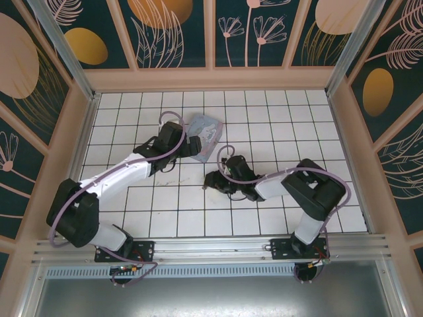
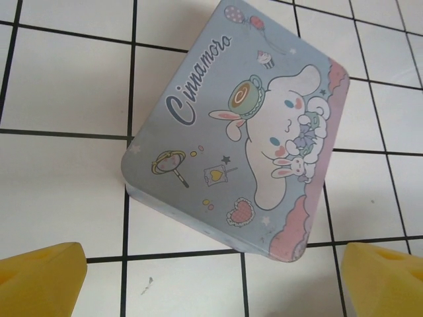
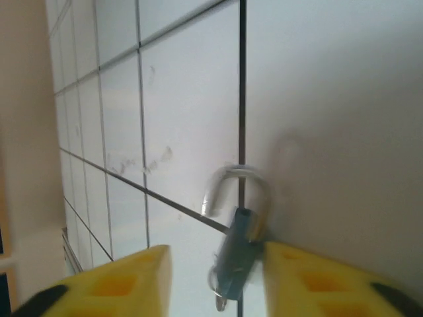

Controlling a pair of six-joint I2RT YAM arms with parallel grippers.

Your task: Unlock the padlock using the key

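I see a tabletop (image 1: 297, 119) of white square tiles with dark grout lines. It is evenly lit, and the shadows are soft. Three walls box it in: the back wall (image 1: 178, 33), left wall (image 1: 26, 86) and right wall (image 1: 390, 99). They carry dark teal panels printed with peach and gold leaves and flowers, set in peach-coloured frames. An aluminium post (image 1: 63, 46) stands at each back corner. An aluminium rail (image 1: 211, 246) runs along the near edge, with grey sheet metal (image 1: 211, 294) below it in the top view. Faint scuff marks (image 3: 142, 162) smudge one tile.
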